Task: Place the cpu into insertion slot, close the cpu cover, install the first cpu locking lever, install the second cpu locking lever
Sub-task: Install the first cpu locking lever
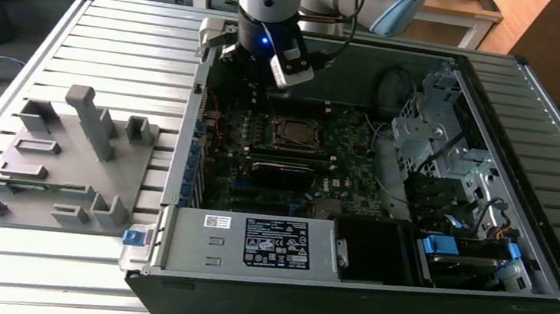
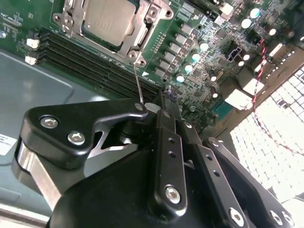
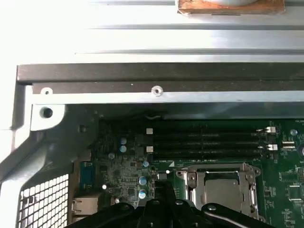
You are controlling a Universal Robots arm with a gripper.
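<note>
In the exterior view we see a grey slatted metal table (image 1: 117, 33) carrying an open black computer case (image 1: 348, 302), with wooden desks (image 1: 459, 8) behind. The silver-grey robot arm (image 1: 267, 1) hangs over the case's rear, its lower end lost against the dark. The small square grey-brown cpu (image 1: 296, 133) lies in the silver-rimmed insertion slot (image 1: 273, 129).

In the second wrist view the thin silver cpu cover (image 2: 138, 40) lies flat around it, cut off at the picture's edge. The black hand (image 2: 161, 102) has its fingers drawn together. A thin wire locking lever (image 2: 137, 80) meets its tip, and we cannot tell whether it is gripped.

In the first wrist view the hand's links hide the slot's near side.
</note>
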